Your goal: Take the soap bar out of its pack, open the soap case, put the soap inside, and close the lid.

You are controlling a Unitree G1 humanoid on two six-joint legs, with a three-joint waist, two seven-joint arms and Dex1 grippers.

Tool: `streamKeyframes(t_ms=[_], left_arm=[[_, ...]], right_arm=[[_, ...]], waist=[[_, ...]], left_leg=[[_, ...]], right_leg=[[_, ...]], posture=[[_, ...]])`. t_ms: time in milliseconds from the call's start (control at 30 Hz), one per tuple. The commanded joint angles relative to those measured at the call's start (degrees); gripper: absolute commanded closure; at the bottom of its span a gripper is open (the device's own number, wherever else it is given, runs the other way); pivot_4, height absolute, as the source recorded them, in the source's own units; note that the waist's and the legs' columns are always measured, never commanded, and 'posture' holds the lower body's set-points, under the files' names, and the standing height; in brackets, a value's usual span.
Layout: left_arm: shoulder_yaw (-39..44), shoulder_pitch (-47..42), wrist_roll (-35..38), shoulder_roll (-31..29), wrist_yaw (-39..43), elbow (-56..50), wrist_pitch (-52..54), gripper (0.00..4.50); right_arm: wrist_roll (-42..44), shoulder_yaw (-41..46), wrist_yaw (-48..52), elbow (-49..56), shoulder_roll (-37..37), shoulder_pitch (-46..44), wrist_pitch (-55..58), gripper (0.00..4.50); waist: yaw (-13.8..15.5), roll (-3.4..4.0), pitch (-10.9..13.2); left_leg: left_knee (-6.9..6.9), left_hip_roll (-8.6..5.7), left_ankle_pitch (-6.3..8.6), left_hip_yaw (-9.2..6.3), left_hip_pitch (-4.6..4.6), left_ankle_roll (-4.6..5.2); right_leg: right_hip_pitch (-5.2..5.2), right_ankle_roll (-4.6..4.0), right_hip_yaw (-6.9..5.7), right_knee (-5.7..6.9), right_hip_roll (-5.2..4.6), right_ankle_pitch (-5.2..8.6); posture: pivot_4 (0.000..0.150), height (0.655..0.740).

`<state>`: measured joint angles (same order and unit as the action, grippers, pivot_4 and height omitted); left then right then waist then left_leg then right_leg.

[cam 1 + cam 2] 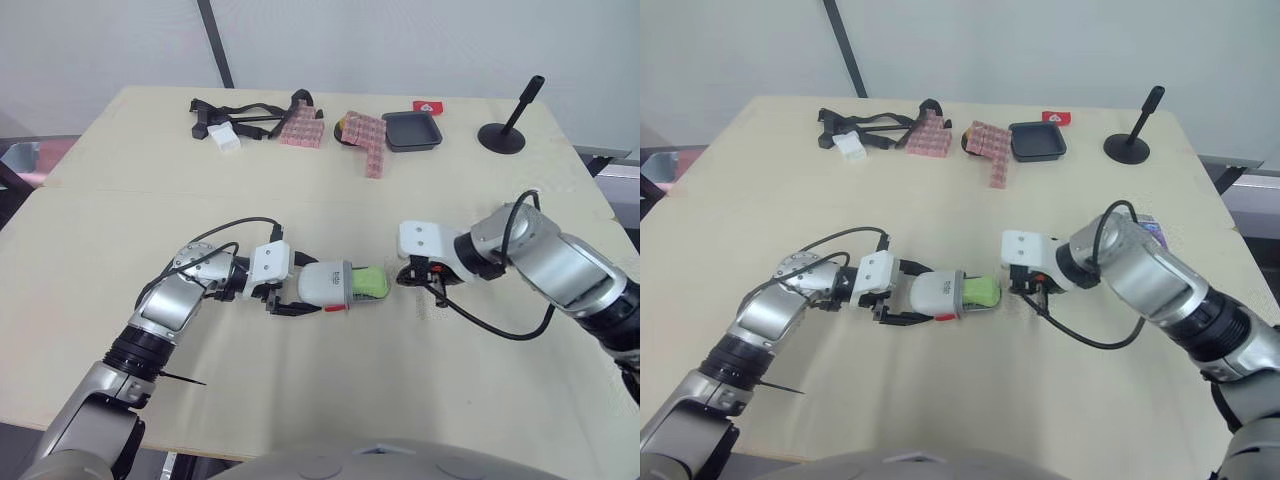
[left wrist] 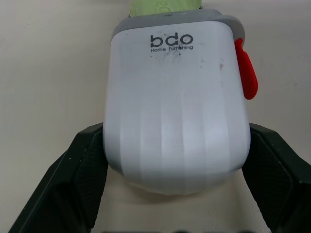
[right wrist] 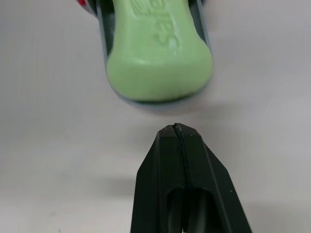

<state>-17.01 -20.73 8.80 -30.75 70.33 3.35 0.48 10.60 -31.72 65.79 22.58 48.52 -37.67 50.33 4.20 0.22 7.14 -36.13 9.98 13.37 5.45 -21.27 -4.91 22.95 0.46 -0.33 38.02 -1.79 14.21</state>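
The step in hand is closing the soap case (image 1: 325,285) by pushing on its tray, with the soap already in it, towards the white shell.

**State**
- The left gripper (image 1: 292,292) is clamped on the rounded rear end of the soap case, one black finger on each flank.
- The right gripper (image 3: 177,138) has its fingers pressed together into a single tip. It sits just beyond the open end of the soap case, close to the soap's nose but not touching it.
- The soap case lies flat on the table (image 1: 300,180).
- The green soap lies in the tray, which sticks out of the open end.

**Orientation**
- The long axis of the soap case runs from one gripper to the other.
- The closed end faces the left gripper and the open end faces the right gripper.
- The soap lies on the same axis.
- The red latch (image 2: 245,68) sits on one flank near the open end.

**Procedure**
1. We keep the left grip firm and level as a backstop.
2. We bring the closed right tip against the centre of the tray's outer end.
3. We push straight along the axis. An off-centre push will likely skew the tray or twist the soap case.

The soap is already in the tray, so this push is the closing move, though we cannot tell from these views how the lid travels.
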Motion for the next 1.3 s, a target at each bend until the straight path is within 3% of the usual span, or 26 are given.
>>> streamKeyframes(t_ms=[33, 667, 1300], left_arm=[[0.7, -0.5, 0.4, -0.3, -0.3, -1.9, -0.9, 0.86], [0.3, -0.9, 0.4, 0.4, -0.6, -2.2, -0.6, 0.86], [-0.2, -1.7, 0.3, 1.4, -0.5, -2.5, -0.8, 0.86]], right_arm=[[0.4, 0.6, 0.0, 2.3, -0.9, -0.7, 0.4, 4.47], [-0.7, -1.2, -1.1, 2.8, -6.0, -2.6, 0.1, 4.47], [-1.4, -1.1, -1.6, 2.2, -6.4, -2.0, -1.7, 4.47]], waist=[[0.1, 0.0, 0.0], [0.1, 0.0, 0.0], [0.0, 0.0, 0.0]], left_leg=[[0.0, 0.0, 0.0, 0.0, -0.01, 0.0], [0.0, 0.0, 0.0, 0.0, 0.01, 0.0], [0.0, -0.01, 0.0, 0.0, 0.0, -0.01]], right_leg=[[0.0, 0.0, 0.0, 0.0, 0.0, 0.0], [0.0, 0.0, 0.0, 0.01, 0.0, 0.0], [0.0, 0.0, 0.0, 0.01, 0.01, 0.0]], posture=[[0.15, 0.7374], [0.15, 0.7374], [0.15, 0.7374]])
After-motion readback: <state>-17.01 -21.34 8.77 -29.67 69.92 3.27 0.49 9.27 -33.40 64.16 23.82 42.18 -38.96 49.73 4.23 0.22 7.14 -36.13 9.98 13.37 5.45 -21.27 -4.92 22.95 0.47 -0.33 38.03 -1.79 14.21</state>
